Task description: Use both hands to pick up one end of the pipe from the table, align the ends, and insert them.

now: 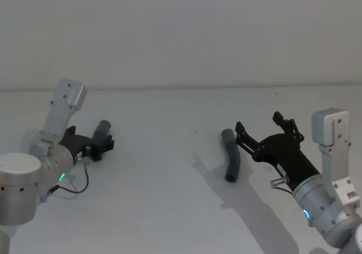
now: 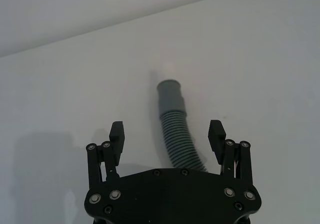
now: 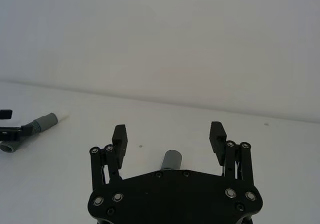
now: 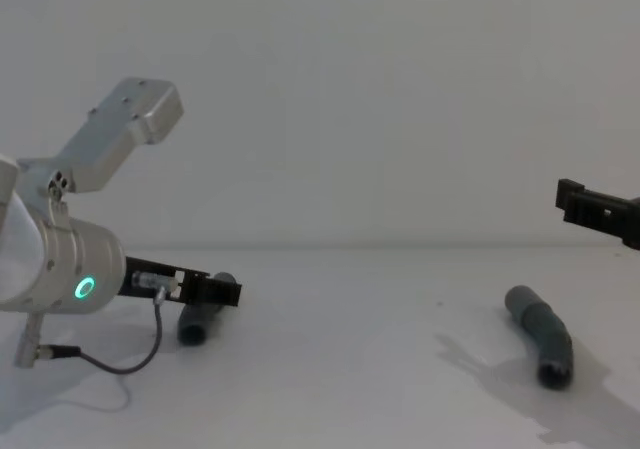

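Observation:
The table (image 1: 169, 209) carries two dark grey pipe pieces. The left piece (image 1: 102, 130) is ribbed (image 2: 178, 141) with a smooth collar (image 2: 170, 92). Its collar end points toward the far edge of the table. My left gripper (image 2: 166, 133) is low at this piece (image 4: 200, 319). It is open, one finger on each side of the ribbed part, neither touching. The right piece (image 1: 231, 155) is a smooth bent tube (image 4: 540, 334). My right gripper (image 1: 259, 124) hovers open just right of and above it, with the tube's end (image 3: 171, 160) showing between its fingers.
A plain pale wall (image 1: 181, 33) rises behind the table's far edge. Bare white table surface lies between the two pieces. A thin cable (image 1: 73, 189) loops from the left gripper back to the arm.

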Motion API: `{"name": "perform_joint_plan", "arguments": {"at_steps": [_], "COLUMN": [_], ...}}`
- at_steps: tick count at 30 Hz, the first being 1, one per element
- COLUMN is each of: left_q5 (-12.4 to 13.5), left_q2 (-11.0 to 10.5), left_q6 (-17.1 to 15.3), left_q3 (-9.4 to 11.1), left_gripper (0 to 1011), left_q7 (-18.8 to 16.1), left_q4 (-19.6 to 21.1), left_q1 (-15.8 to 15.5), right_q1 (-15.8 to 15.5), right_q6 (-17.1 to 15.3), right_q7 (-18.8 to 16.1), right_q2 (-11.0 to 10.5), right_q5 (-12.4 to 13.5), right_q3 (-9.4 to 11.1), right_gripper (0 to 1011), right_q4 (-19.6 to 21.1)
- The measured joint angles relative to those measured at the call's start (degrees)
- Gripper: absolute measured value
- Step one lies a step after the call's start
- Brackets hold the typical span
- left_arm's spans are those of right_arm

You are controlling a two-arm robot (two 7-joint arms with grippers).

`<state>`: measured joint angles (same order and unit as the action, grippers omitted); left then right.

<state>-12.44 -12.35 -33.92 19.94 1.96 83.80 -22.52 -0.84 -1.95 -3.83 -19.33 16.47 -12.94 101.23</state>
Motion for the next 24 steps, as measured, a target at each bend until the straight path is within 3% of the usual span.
{"name": "perform_joint_plan", "arguments": {"at_steps": [12, 24], "left_q5": [-0.32, -0.9], "left_q2": [1.04, 2.39], "left_q6": [1.81, -0.95], "left_q3": [0.53, -0.19], "left_gripper": [1001, 1001], "left_q7": [2.75, 3.38], "left_q4": [-2.65, -5.17], "left_q1": [-1.18, -3.28], "right_q1": [0.0, 0.0], "right_q6": [0.0, 0.0], "right_q7": [0.0, 0.0], "right_q2": [0.0, 0.0], "right_q5": [0.0, 0.0], "right_q3": [0.0, 0.0], "right_gripper": [1001, 1002], "right_q4": [0.0, 0.0]}}
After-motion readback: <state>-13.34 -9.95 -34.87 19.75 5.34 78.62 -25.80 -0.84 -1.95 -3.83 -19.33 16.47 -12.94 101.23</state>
